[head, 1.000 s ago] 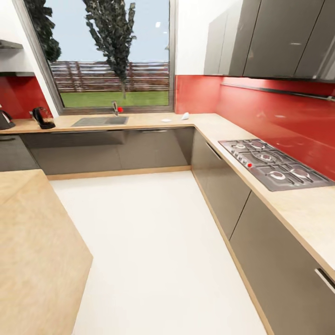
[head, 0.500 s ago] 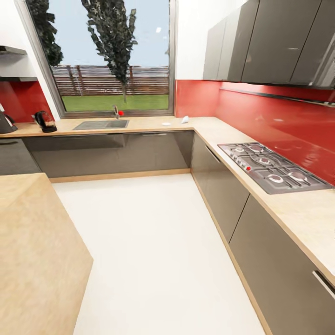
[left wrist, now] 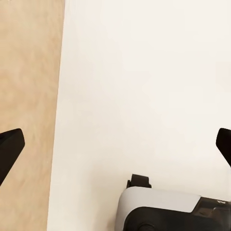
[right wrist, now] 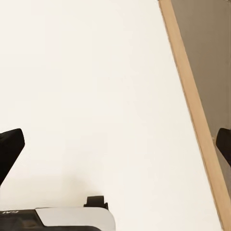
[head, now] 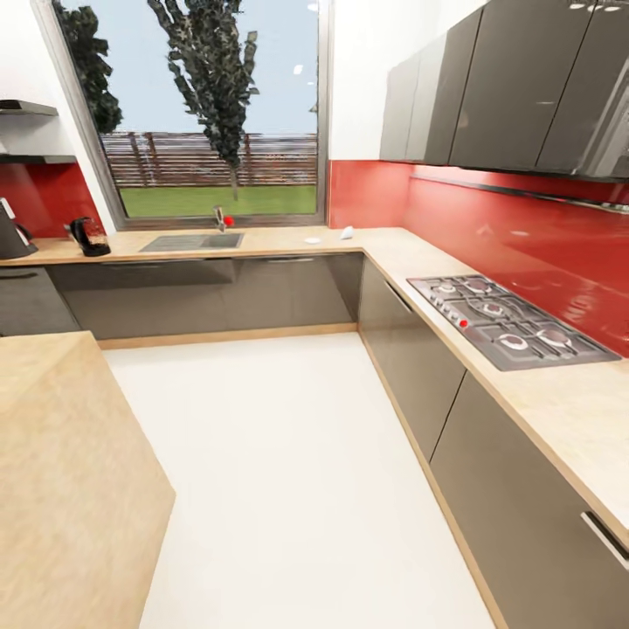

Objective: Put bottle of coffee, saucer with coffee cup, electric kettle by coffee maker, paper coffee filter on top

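The steel sink [head: 192, 242] set into the kitchen countertop [head: 279, 244] under the window [head: 210, 114] serves as the landmark here. To the left of the sink along the same worktop stands the coffee maker, upright and black; further left again, at the picture's edge, is the electric kettle, only partly in view. To the right of the sink lie the saucer [head: 312, 240], flat on the wood, and just beyond it the paper coffee filter [head: 347, 232], close to the corner where the worktop turns toward the gas hob [head: 505, 321]. The sink's tap [head: 218, 216] carries a red knob. A light-wood island [head: 61, 489] sits well in front of the sink, across the white floor [head: 288, 472]. The left gripper [left wrist: 115, 144] hangs over the floor beside the island's edge, its dark fingertips [left wrist: 9, 149] spread wide and holding nothing. The right gripper [right wrist: 115, 144] is likewise wide apart and empty above the floor, near a cabinet plinth [right wrist: 192, 110].
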You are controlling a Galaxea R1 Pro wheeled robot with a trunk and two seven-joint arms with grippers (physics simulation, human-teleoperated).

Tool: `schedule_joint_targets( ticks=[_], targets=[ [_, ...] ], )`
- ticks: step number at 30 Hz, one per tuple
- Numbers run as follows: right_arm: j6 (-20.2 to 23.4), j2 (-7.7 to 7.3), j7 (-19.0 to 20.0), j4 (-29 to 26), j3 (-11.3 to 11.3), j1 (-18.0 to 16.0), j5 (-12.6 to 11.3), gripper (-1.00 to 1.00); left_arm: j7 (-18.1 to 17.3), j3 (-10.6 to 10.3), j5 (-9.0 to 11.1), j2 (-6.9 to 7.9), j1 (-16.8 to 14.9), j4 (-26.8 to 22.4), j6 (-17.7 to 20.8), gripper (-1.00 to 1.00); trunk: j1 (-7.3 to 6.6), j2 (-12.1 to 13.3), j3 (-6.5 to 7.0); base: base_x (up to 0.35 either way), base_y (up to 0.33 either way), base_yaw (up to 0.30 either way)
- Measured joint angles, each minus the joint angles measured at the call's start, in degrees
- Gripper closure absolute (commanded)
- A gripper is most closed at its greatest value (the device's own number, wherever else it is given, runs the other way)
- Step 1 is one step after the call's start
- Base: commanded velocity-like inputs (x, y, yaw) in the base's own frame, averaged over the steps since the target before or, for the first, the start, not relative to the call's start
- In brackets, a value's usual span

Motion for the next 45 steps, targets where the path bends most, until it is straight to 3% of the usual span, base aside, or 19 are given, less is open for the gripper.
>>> schedule_joint_targets(
  ticks=[8,13,45],
  targets=[
    [0.0,0.0,0.0,0.0,0.0,0.0,0.0,-1.0,0.0,0.0,0.0,-0.01,0.0,0.0,0.0,-1.0,-1.76,3.2,2.16,0.0,0.0,0.0],
    [0.0,0.0,0.0,0.0,0.0,0.0,0.0,-1.0,-0.1,0.0,0.0,-0.01,0.0,0.0,0.0,-1.0,-1.77,3.2,2.58,0.005,0.0,0.0],
    [0.1,-0.25,0.2,0.1,0.1,0.0,0.2,-1.0,-0.1,-0.1,0.0,-0.01,0.0,0.0,0.0,-1.0,-1.8,3.2,2.78,0.314,0.0,0.0]
  ],
)
